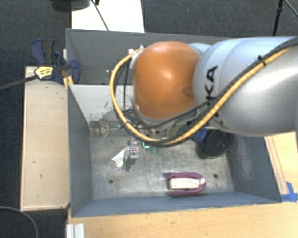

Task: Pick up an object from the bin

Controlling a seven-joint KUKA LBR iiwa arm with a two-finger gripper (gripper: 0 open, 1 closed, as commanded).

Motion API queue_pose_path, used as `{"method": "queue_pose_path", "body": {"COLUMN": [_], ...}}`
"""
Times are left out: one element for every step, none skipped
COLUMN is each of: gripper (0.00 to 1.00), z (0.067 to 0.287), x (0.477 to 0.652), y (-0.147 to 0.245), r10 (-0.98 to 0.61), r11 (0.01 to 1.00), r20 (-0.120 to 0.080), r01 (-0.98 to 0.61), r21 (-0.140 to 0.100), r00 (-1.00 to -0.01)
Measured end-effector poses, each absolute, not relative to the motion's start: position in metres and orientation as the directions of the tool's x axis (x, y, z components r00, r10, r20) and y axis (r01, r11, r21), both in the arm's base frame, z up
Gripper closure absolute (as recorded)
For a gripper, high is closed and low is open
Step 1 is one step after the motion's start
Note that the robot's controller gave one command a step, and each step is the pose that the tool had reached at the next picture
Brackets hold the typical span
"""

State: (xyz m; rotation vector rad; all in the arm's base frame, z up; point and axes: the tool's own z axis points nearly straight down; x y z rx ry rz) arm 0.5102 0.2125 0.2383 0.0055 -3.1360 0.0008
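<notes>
You're in a robot lab: a big arm (pixel 258 83) over a metal bin (pixel 154 202), dark carpet (pixel 10 29), a cable (pixel 10 85) at nine o'clock.

I have bare bin floor (pixel 149 175) in the near middle, between the crumpled silvery piece (pixel 120 160) on the left and the purple-and-white case (pixel 185 182). The arm's orange cover (pixel 164 78) blocks the far middle; a black round thing (pixel 216 145) crowds the right, partly under it.
</notes>
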Motion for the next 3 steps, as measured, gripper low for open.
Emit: {"method": "queue_pose_path", "body": {"gripper": [0.00,1.00,1.00], "z": [0.070,0.074,0.223], "x": [0.576,0.577,0.569], "y": [0.190,0.191,0.191], "r10": [-0.069,-0.064,-0.093], "r11": [0.998,0.998,0.996], "r20": [-0.005,-0.010,-0.011], "r01": [-0.069,-0.064,-0.093], "r21": [0.002,0.004,0.002], "r00": [-0.998,-0.998,-0.996]}}
